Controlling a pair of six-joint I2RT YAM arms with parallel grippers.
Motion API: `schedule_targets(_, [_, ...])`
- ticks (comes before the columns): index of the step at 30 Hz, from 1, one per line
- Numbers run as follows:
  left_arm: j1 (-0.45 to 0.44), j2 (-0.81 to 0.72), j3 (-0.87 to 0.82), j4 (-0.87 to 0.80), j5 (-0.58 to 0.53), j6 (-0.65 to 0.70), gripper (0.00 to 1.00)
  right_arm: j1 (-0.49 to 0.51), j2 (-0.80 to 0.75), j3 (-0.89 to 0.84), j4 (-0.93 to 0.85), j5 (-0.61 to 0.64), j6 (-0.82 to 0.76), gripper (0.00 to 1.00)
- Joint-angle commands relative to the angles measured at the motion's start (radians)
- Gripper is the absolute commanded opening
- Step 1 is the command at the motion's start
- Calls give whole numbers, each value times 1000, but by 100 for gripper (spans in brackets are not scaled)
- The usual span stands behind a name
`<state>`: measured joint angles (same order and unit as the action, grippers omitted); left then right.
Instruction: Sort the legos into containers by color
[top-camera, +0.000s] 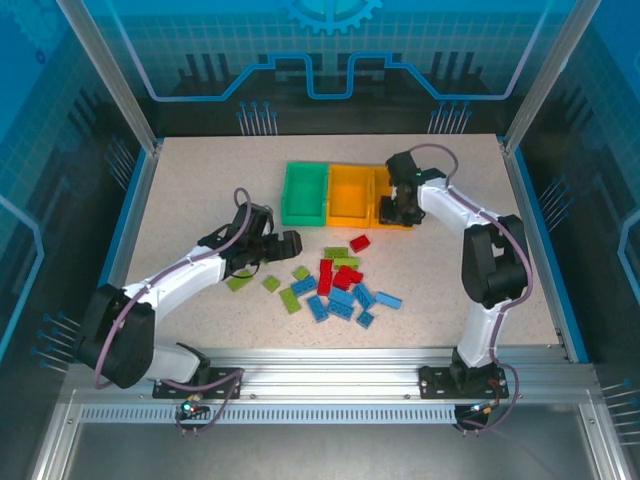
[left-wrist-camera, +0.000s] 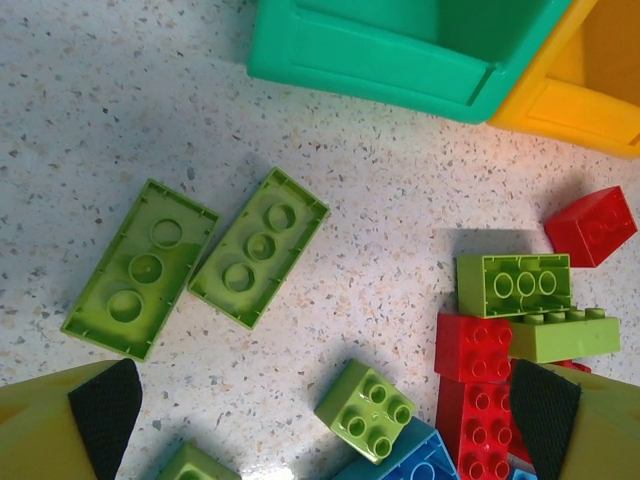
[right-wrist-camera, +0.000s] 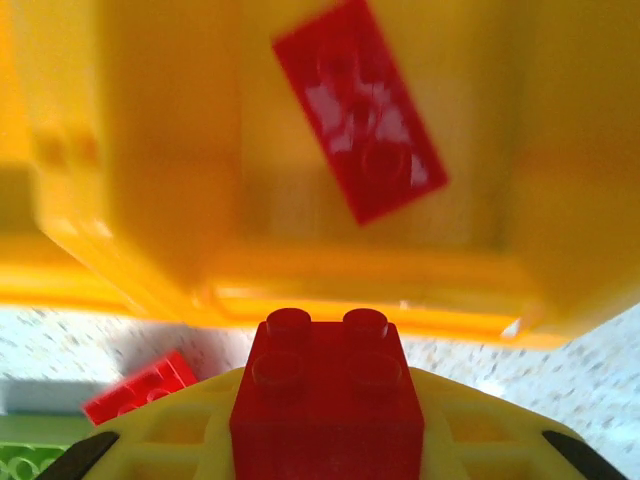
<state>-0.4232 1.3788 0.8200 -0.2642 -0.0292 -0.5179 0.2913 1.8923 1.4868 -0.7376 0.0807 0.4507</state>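
The containers stand in a row at the back of the table: a green bin (top-camera: 305, 195) and two orange-yellow ones (top-camera: 352, 192). Loose legos lie in front: red (top-camera: 345, 277), blue (top-camera: 338, 302) and lime green (top-camera: 290, 299). My right gripper (top-camera: 397, 212) hangs at the rightmost bin (right-wrist-camera: 130, 150), shut on a red four-stud lego (right-wrist-camera: 325, 400). A flat red lego (right-wrist-camera: 360, 125) lies inside that bin. My left gripper (top-camera: 285, 245) is open over the table, a small lime lego (left-wrist-camera: 365, 410) between its fingers (left-wrist-camera: 105, 410) and two long lime ones (left-wrist-camera: 258, 247) ahead of it.
The green bin's wall (left-wrist-camera: 400, 50) and a yellow bin's corner (left-wrist-camera: 590, 90) sit close ahead of the left gripper. A red lego (right-wrist-camera: 140, 388) lies on the table just before the bins. Bare speckled tabletop (top-camera: 190, 190) stretches to the left and right of the pile.
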Motion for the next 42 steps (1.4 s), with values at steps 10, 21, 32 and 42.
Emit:
schedule_targets(10, [-55,61,64,-35,21,6,99,-61,216,308,-144,-81,-15,37])
schedule_targets(21, [-58,89,103,-48,26,0,99,-60,161,297,-146,-123,-54,71])
schedule_targets(32, [-63,100,114,-42,22,13,99,115,0,109,-131,-72,106,78])
schedule_targets(42, [-64,69,85,-48,9,29,99,204,69,29,-35,-117,324,74])
